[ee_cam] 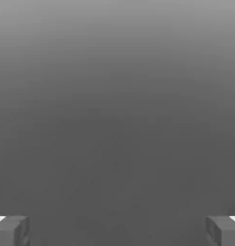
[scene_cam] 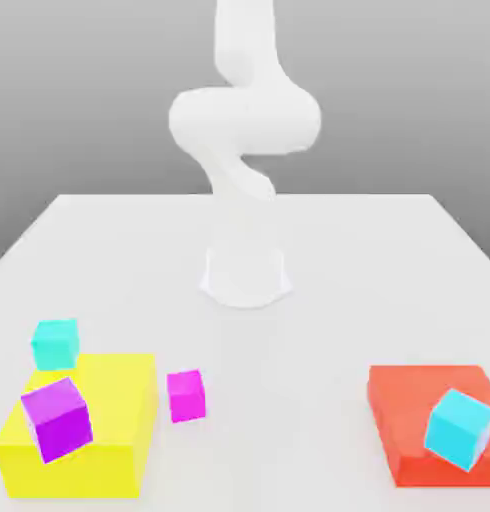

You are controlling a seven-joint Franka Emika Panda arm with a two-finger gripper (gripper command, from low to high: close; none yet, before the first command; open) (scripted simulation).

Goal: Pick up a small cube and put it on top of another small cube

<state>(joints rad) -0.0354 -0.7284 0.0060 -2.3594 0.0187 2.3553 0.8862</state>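
White counter (scene_cam: 339,260), pale and flat, carrying all items listed. Landmark for placement: the arm's round white base (scene_cam: 246,277), set at the middle of the counter.

Arm (scene_cam: 244,120): white, rising from the base and curling upward out of the exterior view's top edge.

Claw (ee_cam: 117,230): released, jaws standing wide apart. In the hand view two grey fingertips (ee_cam: 11,231) sit at opposite corners with nothing between them; behind them lies plain grey ground.

Yellow block (scene_cam: 114,420): large and low, lying nearer the camera than the base and toward the exterior view's left.

Purple cube (scene_cam: 57,418): small, tilted, resting on the yellow block's top toward its near left part.

Cyan cube (scene_cam: 55,342): small, at the yellow block's far left corner, closer to the base than the purple cube. Whether it stands on the counter or touches the block cannot be told.

Magenta cube (scene_cam: 186,395): small, upright on the counter just beside the yellow block's right side, the small cube nearest the base.

Red block (scene_cam: 404,415): large and low, nearer the camera than the base and toward the exterior view's right, well apart from the yellow block.

Light blue cube (scene_cam: 460,428): small, tilted, resting on the red block's top toward its near right part.
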